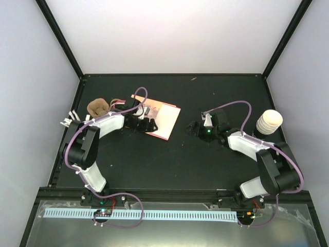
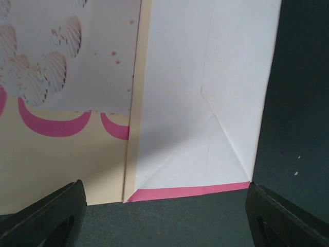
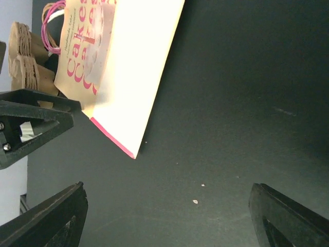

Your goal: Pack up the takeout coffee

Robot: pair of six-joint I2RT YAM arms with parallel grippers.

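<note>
The takeout coffee [image 1: 269, 122], a cream-white ribbed cup, stands at the table's right edge, seen only in the top view. A flat cream and pink paper bag [image 1: 163, 119] lies at centre left; it also shows in the left wrist view [image 2: 205, 103] and the right wrist view [image 3: 128, 77]. My left gripper [image 1: 149, 125] is open and empty, low at the bag's near edge, jaws wide on either side of its pink-trimmed bottom fold [image 2: 164, 221]. My right gripper [image 1: 194, 128] is open and empty over bare mat [image 3: 167, 221], between bag and cup.
A brown moulded pulp carrier [image 1: 97, 107] sits left of the bag, also in the right wrist view [image 3: 28, 56]. A bundle of thin white sticks [image 1: 69, 119] lies at the left edge. Black frame posts rise at the back corners.
</note>
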